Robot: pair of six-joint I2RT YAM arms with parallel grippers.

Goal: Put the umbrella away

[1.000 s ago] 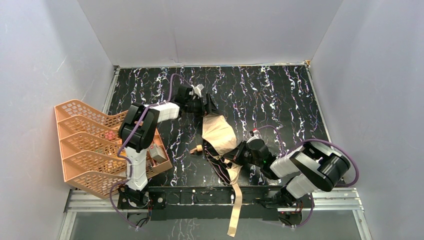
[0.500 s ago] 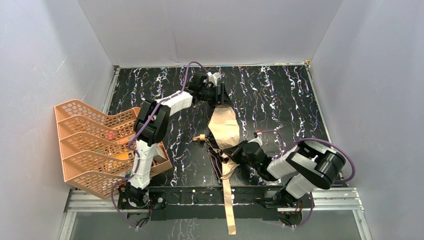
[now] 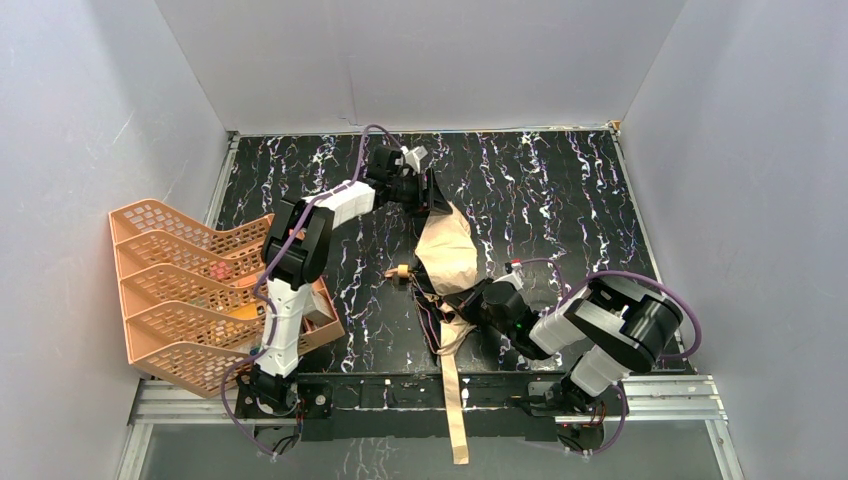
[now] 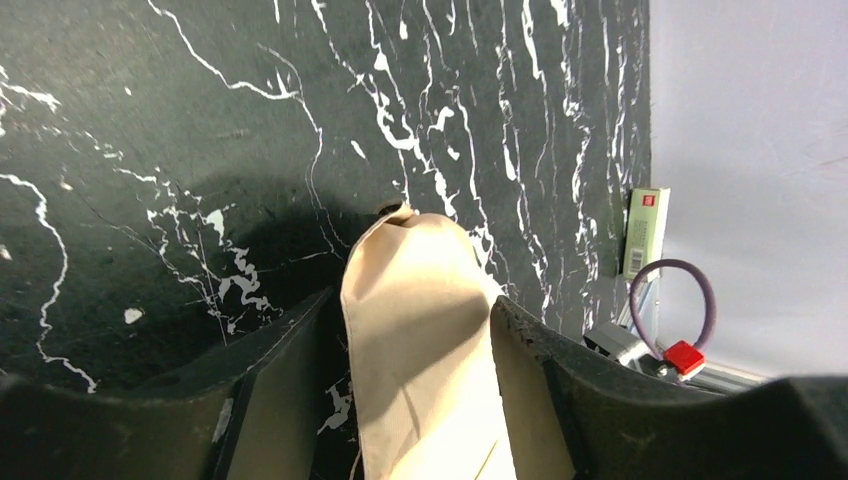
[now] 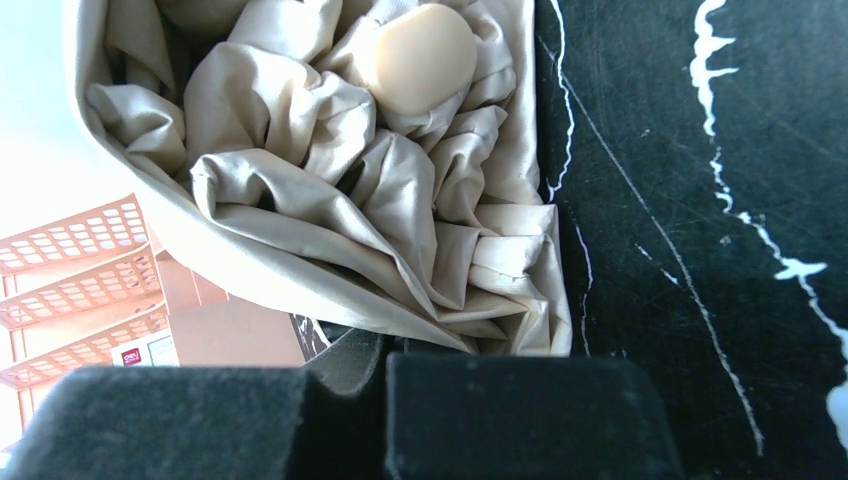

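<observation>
The umbrella (image 3: 447, 250) lies mid-table with its tan canopy stretched lengthwise. Its small tan handle (image 3: 402, 272) pokes out on the left, and the tan strap (image 3: 458, 400) trails over the near edge. My left gripper (image 3: 428, 197) is at the canopy's far tip. In the left wrist view its jaws (image 4: 412, 300) straddle the tan panel (image 4: 415, 250): the right finger touches it and a dark gap remains on the left. My right gripper (image 3: 478, 297) is shut at the canopy's near end. In the right wrist view bunched fabric (image 5: 330, 170) runs into its closed fingertips (image 5: 385, 355).
An orange mesh tray rack (image 3: 170, 290) stands at the left table edge, beside the left arm's base, and also shows in the right wrist view (image 5: 70, 260). White walls enclose the black marbled table (image 3: 560, 190) on three sides.
The left gripper moved toward the back wall with the canopy tip between its jaws, and the jaws narrowed. The canopy pulled out straighter. The strap swung left. The right gripper barely shifted.
</observation>
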